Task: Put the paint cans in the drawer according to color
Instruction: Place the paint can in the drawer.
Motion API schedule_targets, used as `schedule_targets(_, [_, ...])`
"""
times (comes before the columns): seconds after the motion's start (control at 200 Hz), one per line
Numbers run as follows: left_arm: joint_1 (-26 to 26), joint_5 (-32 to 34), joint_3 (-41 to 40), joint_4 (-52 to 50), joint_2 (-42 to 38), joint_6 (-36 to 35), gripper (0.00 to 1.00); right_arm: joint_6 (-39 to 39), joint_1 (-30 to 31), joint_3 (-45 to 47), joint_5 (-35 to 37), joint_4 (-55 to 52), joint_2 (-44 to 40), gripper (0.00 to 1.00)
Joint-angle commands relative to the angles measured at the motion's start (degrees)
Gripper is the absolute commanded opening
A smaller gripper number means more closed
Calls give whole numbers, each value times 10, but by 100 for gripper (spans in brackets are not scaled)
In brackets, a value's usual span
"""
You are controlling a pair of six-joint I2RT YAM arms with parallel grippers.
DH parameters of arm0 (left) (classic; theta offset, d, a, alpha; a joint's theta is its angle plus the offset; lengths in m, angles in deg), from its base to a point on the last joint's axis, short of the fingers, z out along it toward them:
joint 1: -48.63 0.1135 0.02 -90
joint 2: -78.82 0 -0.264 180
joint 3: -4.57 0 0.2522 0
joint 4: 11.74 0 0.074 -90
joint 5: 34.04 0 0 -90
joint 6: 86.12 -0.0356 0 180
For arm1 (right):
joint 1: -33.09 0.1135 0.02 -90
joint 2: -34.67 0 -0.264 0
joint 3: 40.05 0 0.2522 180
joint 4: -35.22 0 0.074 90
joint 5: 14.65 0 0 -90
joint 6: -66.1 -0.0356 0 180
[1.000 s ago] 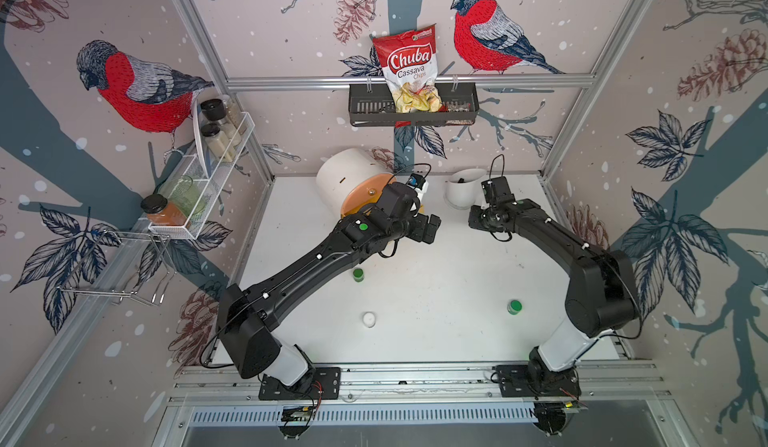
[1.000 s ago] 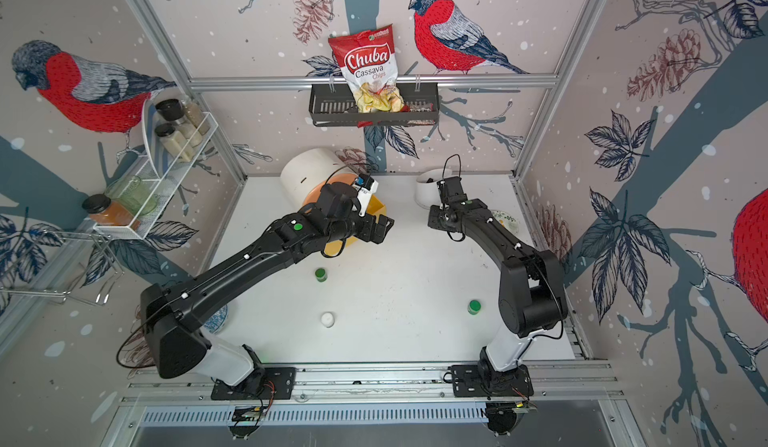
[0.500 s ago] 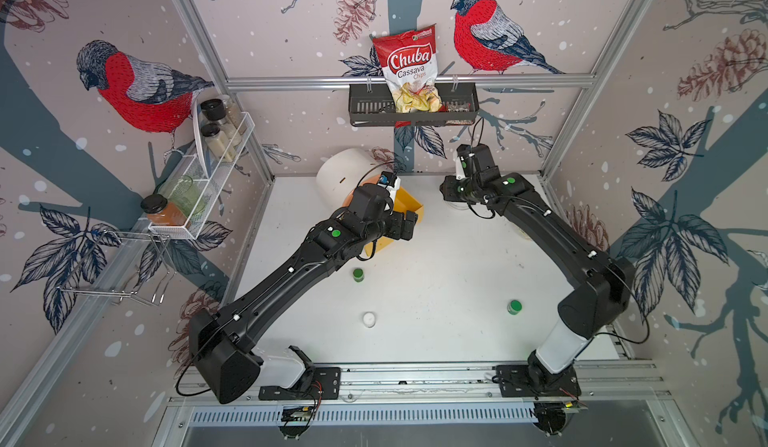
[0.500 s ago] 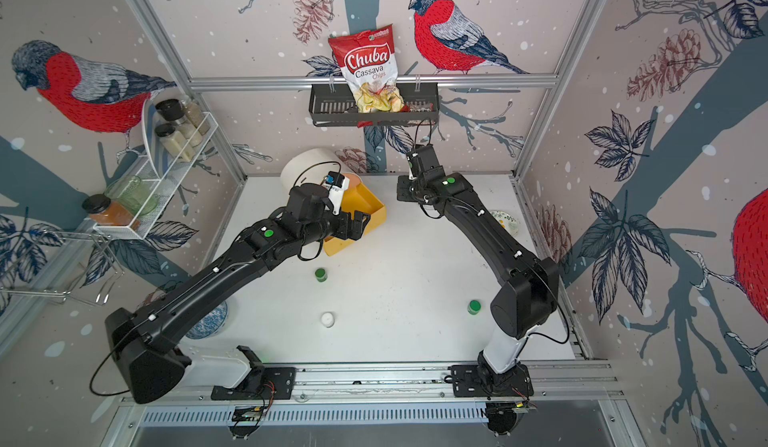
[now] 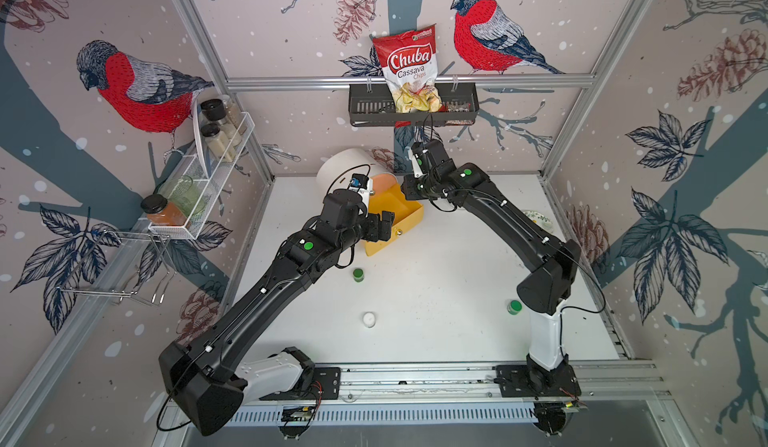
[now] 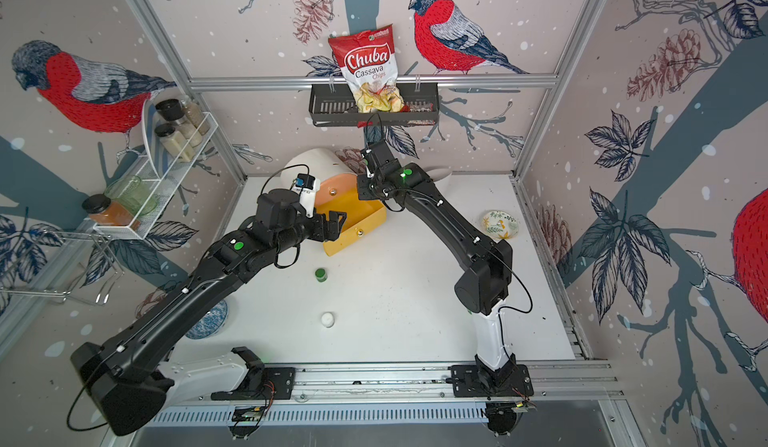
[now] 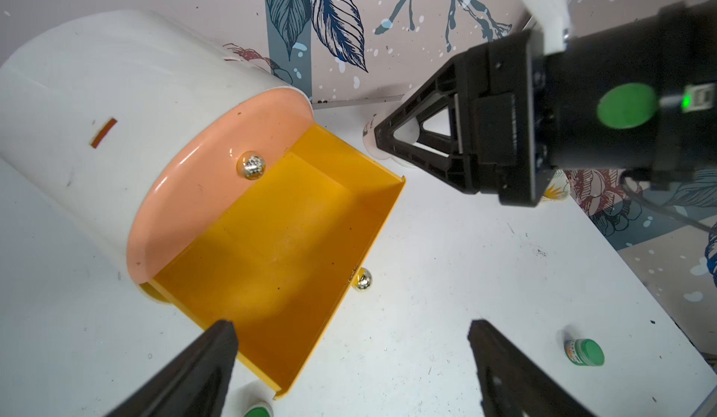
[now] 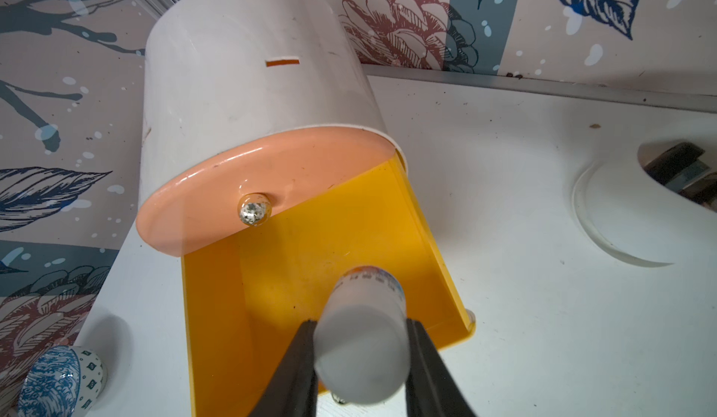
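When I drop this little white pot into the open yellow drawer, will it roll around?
It may roll: the round white paint pot is a smooth cylinder, pinched across its curved side by the right gripper. The raised walls of the open yellow drawer should contain it.

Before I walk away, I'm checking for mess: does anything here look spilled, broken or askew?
Nothing looks spilled or broken. The chest sits turned at an angle to the back wall, its yellow drawer pulled far out and visibly empty. The right gripper holds a white paint can near its rim.
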Motion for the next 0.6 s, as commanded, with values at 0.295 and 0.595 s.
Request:
schedule_targets(0.295, [5, -9, -17, -3, -24, -3, 96, -7, 26, -47, 2, -13, 72, 27])
schedule_targets(0.595, [7, -11, -17, -2, -26, -5, 96, -8, 36, -54, 1, -11, 103, 27])
